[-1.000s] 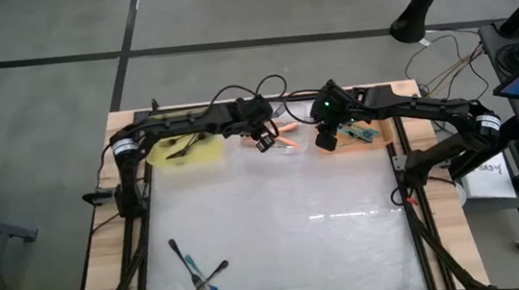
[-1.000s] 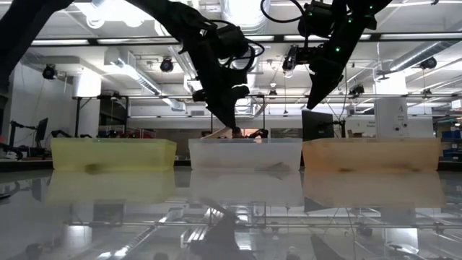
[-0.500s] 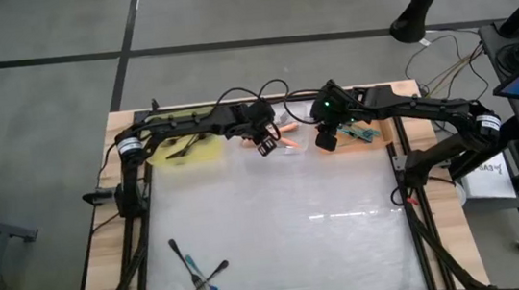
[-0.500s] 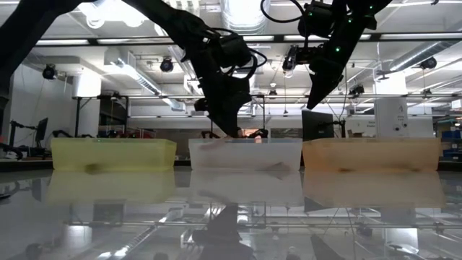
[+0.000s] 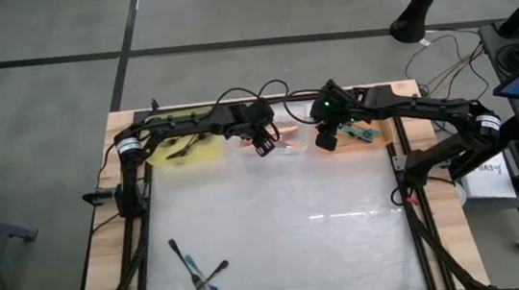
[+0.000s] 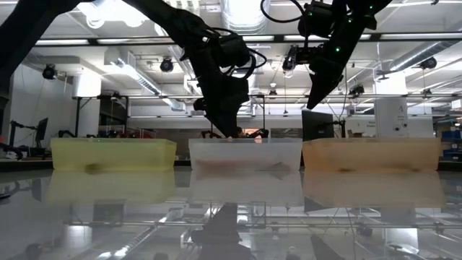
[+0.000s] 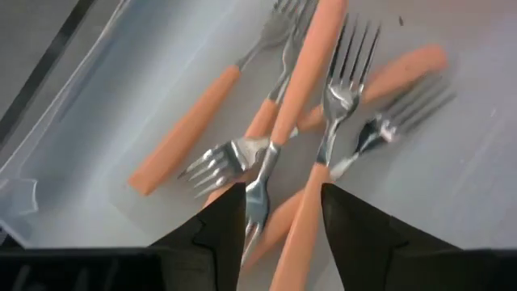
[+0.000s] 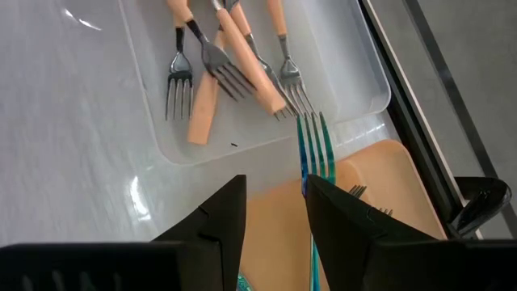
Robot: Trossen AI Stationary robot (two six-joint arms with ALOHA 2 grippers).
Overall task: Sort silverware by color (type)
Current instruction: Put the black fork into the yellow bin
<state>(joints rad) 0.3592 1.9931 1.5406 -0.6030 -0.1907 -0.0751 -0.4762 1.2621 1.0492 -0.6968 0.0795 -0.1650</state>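
Above the clear plastic middle bin the left gripper is held spread, with six orange-handled metal forks lying loose beneath it. A teal-handled fork lies below the empty right gripper in the orange bin. Three forks are left at the table's near left corner.

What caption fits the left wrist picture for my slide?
Left gripper, jaws open, hovering over orange-handled forks piled in the clear bin.
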